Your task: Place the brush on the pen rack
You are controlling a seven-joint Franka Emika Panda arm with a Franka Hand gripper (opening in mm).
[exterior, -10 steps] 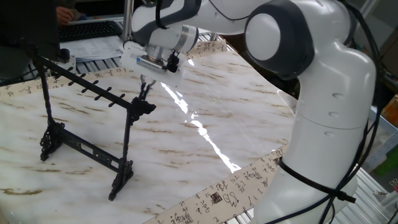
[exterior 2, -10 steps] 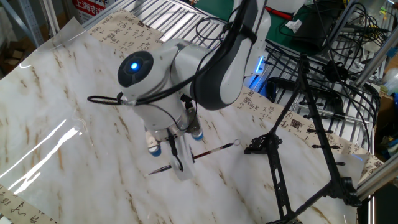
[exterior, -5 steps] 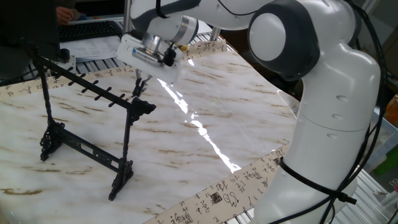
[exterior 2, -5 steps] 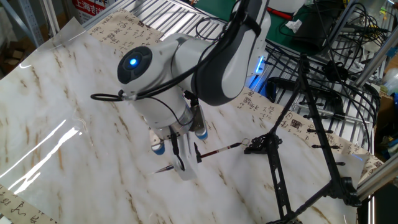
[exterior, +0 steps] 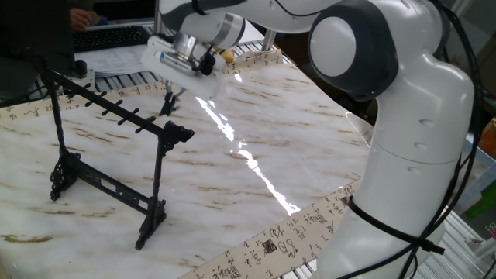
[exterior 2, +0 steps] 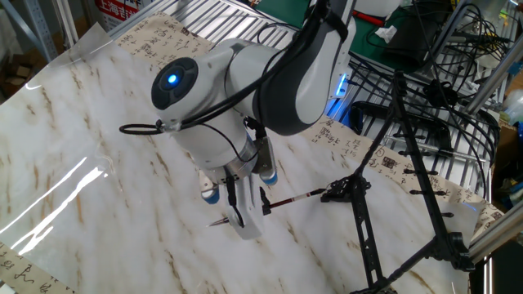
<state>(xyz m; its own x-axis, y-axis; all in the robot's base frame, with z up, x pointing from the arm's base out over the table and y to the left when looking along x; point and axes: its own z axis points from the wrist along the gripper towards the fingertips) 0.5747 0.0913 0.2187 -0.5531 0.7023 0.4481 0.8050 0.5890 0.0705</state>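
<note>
The brush [exterior 2: 282, 198] is held crosswise in the closed claw [exterior 2: 243, 204], its loop end still well short of the pen rack [exterior: 108, 159] top bar. Hanging is underway; the loop must be slipped over a peg.

From my screen the tabletop [exterior: 294, 147] looks like white stone veined in brown, smooth and glossy enough to throw a bright streak of glare through mid-frame, with a band of matt paper printed in dark characters [exterior: 267, 248] along its lower edge. The pen rack [exterior: 108, 167] reads as matt black, ornate, likely cast metal or plastic, and I can't tell which. The arm's shells [exterior: 418, 108] are smooth glossy white plastic with dark grey joints, the claw [exterior 2: 243, 208] has a white housing and dark fingers, and the brush [exterior 2: 282, 200] shows a thin dark reddish lacquered-looking shaft.
</note>
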